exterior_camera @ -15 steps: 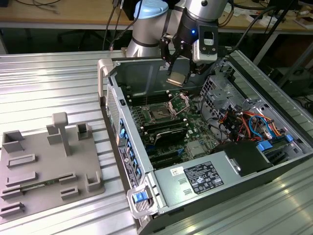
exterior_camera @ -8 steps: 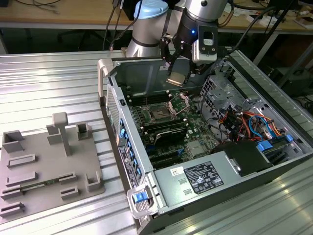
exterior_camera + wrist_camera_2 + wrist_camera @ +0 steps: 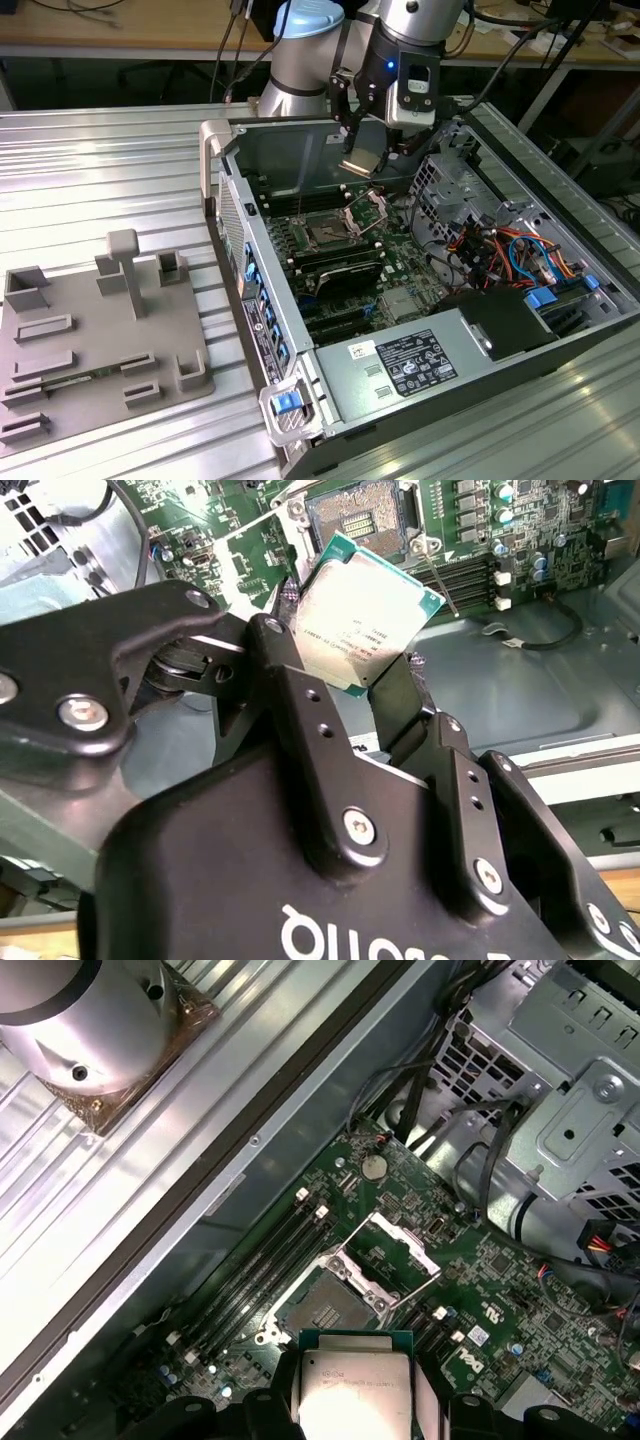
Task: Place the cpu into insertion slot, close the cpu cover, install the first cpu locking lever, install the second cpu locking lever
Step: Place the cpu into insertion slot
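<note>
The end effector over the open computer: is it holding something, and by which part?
Yes: the end effector holds the cpu, its fingers pinching two opposite edges of the flat square chip, above the socket.

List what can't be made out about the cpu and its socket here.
- Underside of the cpu: it faces away in both wrist views, and the fingers of the gripper cover parts of two edges.
- One edge of the cpu, first wrist view: cut off by the picture's edge.
- Insertion slot, second wrist view: cut off by the picture's edge and partly behind the cpu.
- Inside of the insertion slot, exterior view: too small to tell.
</note>
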`<state>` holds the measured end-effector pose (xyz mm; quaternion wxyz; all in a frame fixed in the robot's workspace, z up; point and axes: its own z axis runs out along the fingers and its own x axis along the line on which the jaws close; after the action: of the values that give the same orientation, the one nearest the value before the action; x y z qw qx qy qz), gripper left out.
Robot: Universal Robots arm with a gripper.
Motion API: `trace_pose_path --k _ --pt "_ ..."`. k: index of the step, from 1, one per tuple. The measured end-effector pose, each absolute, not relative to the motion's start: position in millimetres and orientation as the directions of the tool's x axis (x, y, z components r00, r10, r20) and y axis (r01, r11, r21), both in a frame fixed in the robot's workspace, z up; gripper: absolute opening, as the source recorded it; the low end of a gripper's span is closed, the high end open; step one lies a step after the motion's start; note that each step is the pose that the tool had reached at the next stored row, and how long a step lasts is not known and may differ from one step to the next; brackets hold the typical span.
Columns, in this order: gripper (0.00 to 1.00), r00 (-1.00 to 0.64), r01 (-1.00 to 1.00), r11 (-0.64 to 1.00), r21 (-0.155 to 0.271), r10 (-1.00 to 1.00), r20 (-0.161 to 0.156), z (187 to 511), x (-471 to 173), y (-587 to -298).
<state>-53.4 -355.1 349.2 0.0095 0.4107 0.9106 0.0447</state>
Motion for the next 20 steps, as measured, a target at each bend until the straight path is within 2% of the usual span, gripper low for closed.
trace_pose_path --k 14,20 --pt "0.54 -0.662 0.748 0.658 0.089 0.749 0.019 347 -53 -355" --pt "0.54 -0.609 0.791 0.605 0.089 0.793 0.019 337 -53 -354"
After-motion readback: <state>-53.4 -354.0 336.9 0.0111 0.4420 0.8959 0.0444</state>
